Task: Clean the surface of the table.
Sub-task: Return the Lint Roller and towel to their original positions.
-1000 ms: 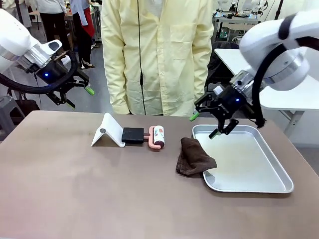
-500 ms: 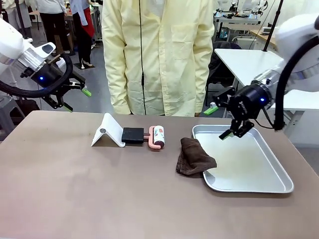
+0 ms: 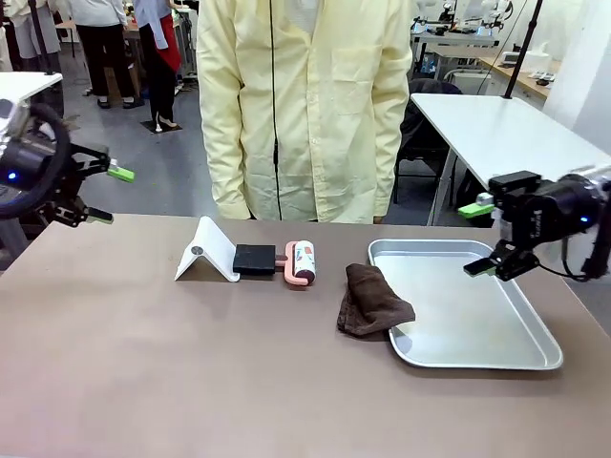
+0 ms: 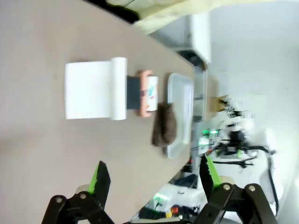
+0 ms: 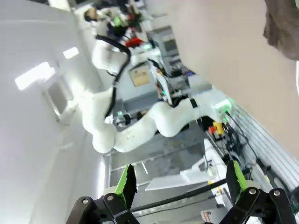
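Note:
The taupe-brown table (image 3: 191, 363) fills the front view. A crumpled brown cloth (image 3: 372, 301) lies at its middle right, draped over the left rim of the silver tray (image 3: 535, 361). My left gripper (image 3: 110, 196) hangs open beyond the table's far left corner, holding nothing. Open and just as bare, my right gripper (image 3: 475, 239) hovers over the tray's far right part. The left wrist view looks across the table (image 4: 37, 46) to the cloth (image 4: 163, 125) past that open gripper (image 4: 154, 175). In the right wrist view, the open gripper (image 5: 181, 177) faces the lab, with the table (image 5: 224, 56) and the cloth's edge at the upper right.
A white folded stand (image 3: 210, 250), a black block (image 3: 254, 259) and a pink lint roller (image 3: 301, 262) lie in a row at the table's far middle. A person in a pale yellow coat (image 3: 305, 105) stands at the far edge. A white-topped table (image 3: 496, 129) stands behind on the right.
Both arms have drawn outward. The left gripper swung away to the left edge of the picture, and the right gripper moved right, from the tray's far left corner to its right side. Both stayed open.

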Robot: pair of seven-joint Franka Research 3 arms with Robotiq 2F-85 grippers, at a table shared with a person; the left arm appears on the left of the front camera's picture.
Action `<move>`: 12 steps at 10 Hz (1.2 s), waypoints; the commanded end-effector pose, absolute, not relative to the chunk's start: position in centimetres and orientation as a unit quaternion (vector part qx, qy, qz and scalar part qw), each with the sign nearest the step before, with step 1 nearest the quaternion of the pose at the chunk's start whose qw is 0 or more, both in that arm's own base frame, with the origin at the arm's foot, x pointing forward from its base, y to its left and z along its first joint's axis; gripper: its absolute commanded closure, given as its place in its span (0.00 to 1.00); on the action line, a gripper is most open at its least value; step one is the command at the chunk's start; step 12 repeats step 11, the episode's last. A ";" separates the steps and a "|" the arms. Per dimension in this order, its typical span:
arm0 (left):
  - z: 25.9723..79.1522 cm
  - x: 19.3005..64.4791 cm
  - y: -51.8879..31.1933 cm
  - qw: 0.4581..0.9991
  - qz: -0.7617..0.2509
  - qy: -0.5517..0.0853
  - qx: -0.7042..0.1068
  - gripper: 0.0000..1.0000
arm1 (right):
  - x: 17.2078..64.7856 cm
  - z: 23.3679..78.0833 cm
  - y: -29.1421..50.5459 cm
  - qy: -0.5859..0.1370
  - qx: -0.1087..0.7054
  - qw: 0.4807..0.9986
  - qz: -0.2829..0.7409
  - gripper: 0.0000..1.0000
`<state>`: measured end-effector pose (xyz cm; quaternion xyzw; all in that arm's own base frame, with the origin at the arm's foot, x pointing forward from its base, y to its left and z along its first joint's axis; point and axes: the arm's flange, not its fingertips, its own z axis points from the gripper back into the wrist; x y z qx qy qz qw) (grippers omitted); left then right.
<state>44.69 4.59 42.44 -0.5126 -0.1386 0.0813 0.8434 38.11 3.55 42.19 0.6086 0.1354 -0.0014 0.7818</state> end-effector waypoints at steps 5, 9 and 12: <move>41.9 43.4 4.6 0.817 0.063 -0.175 -0.546 0.00 | 37.7 41.8 2.5 0.109 0.626 0.772 -0.004 0.00; 41.9 43.4 4.6 0.817 0.063 -0.175 -0.546 0.00 | 37.7 41.8 2.5 0.109 0.626 0.772 -0.004 0.00; 41.9 43.4 4.6 0.817 0.063 -0.175 -0.546 0.00 | 37.7 41.8 2.5 0.109 0.626 0.772 -0.004 0.00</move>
